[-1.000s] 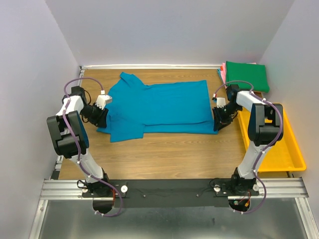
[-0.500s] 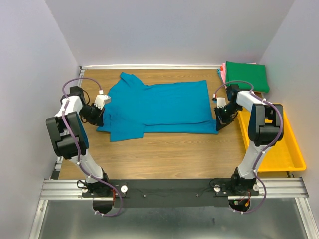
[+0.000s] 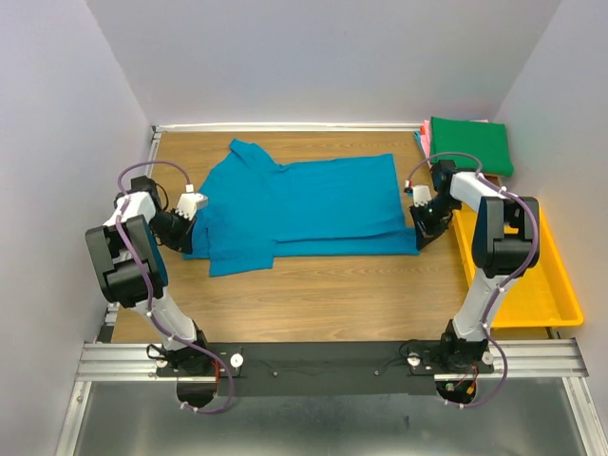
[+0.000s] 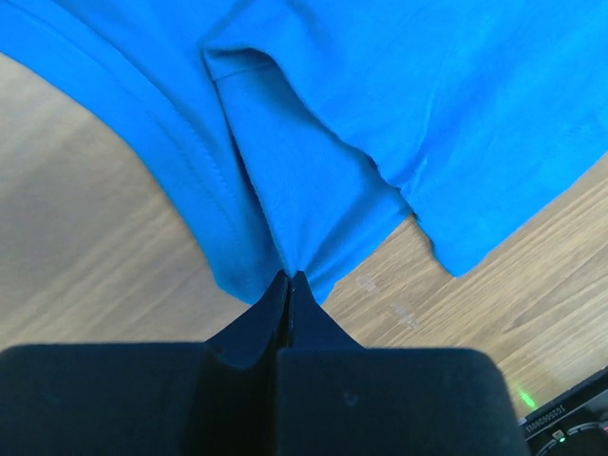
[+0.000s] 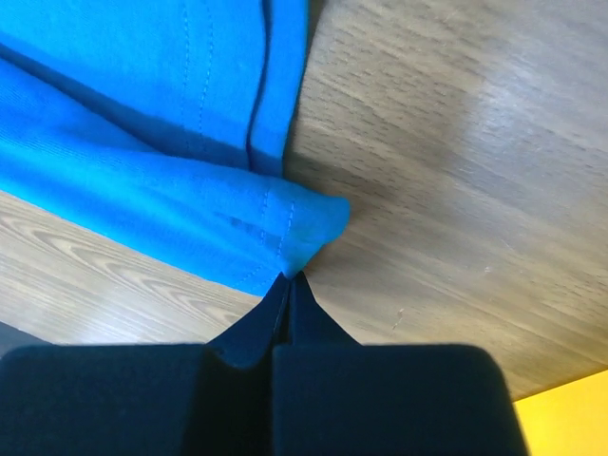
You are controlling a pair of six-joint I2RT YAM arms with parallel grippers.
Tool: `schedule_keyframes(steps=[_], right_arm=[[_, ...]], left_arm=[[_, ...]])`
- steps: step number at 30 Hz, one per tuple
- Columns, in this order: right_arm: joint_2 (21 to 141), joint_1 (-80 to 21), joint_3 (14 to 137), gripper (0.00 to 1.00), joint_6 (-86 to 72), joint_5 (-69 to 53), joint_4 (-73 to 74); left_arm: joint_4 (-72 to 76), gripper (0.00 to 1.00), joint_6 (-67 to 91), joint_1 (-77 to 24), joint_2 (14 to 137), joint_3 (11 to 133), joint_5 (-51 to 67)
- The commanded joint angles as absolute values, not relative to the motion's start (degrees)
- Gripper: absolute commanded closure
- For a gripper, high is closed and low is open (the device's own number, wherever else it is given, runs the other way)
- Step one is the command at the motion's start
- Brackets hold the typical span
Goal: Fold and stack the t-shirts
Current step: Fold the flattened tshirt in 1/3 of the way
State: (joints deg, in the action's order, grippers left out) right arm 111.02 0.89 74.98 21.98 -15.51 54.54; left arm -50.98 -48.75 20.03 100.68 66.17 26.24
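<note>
Teal-blue knit cloth, thin and limp, is what both my grippers are clamped on. The blue t-shirt [image 3: 304, 199] lies flat across the far half of the worktop [image 3: 323, 294], its length running from the left edge toward the right edge, with a lengthwise flap doubled over along its near side. My left gripper [image 4: 290, 280] is pinched tight on a tuck of fabric at the shirt's left end, where a stitched hem curves past a sleeve. My right gripper [image 5: 288, 277] is pinched on the doubled near corner at the right end, a rounded nub of hem with twin rows of stitching. I judge the shirt light, soft and without stiffness, so it will sag between two holds and drag on the matt wood grain rather than slide cleanly. Corners and hems, where layers bunch, give the surest bite, though a thin pinch could slip out or catch only one layer. Folded flat in the far right corner sits a green t-shirt [image 3: 470, 144], beside a glossy yellow tray [image 3: 560, 285] along the right edge.
</note>
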Motion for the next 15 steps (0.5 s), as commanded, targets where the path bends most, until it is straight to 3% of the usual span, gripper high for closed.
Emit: schedule_keyframes(steps=[1, 2, 3, 4, 5, 6, 9, 15], right_arm=[[112.50, 1.67, 75.76, 0.99, 23.29, -15.99, 56.16], [112.24, 1.58, 75.76, 0.98, 23.38, -16.34, 56.42], [112.15, 1.58, 75.94, 0.86, 23.38, -16.78, 56.69], [111.89, 1.58, 76.20, 0.81, 23.47, -18.09, 57.56], [110.93, 1.58, 76.46, 0.76, 23.47, -18.71, 58.09], [110.48, 1.67, 76.81, 0.63, 23.21, -19.24, 58.53], [108.03, 1.58, 78.57, 0.52, 22.85, -20.83, 60.81], [104.07, 1.67, 81.21, 0.52, 21.53, -21.97, 62.49]], left_arm=[[-47.29, 1.00, -48.16, 20.92, 101.51, 64.25, 22.94], [-47.20, 0.95, -48.25, 20.92, 101.43, 64.25, 23.29], [-47.63, 0.78, -49.12, 20.83, 101.08, 64.42, 24.16], [-48.07, 0.70, -49.83, 20.83, 100.29, 64.95, 24.87], [-48.69, 0.67, -50.53, 20.83, 98.37, 65.47, 26.53], [-50.69, 0.63, -52.54, 20.74, 97.31, 66.09, 27.41], [-56.75, 0.63, -56.58, 19.60, 93.09, 68.20, 29.26], [-58.37, 0.64, -62.93, 9.86, 82.71, 59.08, 23.39]])
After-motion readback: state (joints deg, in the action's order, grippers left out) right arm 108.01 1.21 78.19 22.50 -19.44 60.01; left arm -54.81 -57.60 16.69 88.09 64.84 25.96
